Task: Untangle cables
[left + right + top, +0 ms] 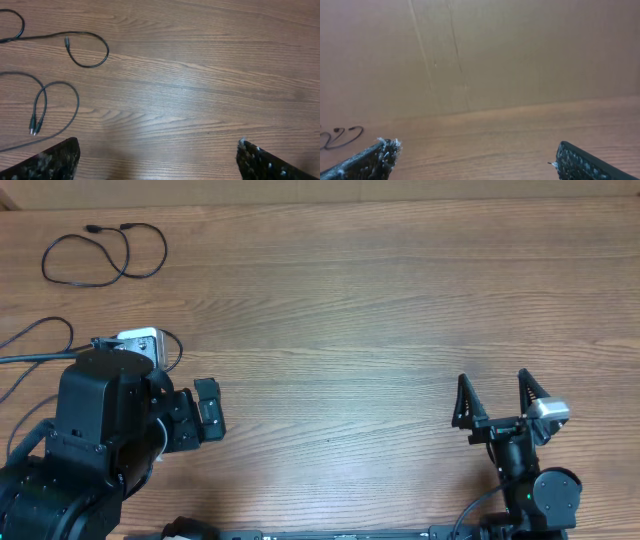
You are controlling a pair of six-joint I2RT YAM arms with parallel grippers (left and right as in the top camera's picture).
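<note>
Left gripper (pixel 159 150): jaws spread wide, grasping nothing, poised above the wooden table (pixel 350 310) at its left side. Cables (pixel 124 265): one cord lies in loops near the table's far-left corner, its two plug ends close together. In the left wrist view, an upper cord (pixel 107 50) curls into a single loop, and a lower cord (pixel 34 125), lying apart from it, has both plugs side by side. Right gripper (pixel 492 377): at the near right, released and empty, well apart from every cord.
</note>
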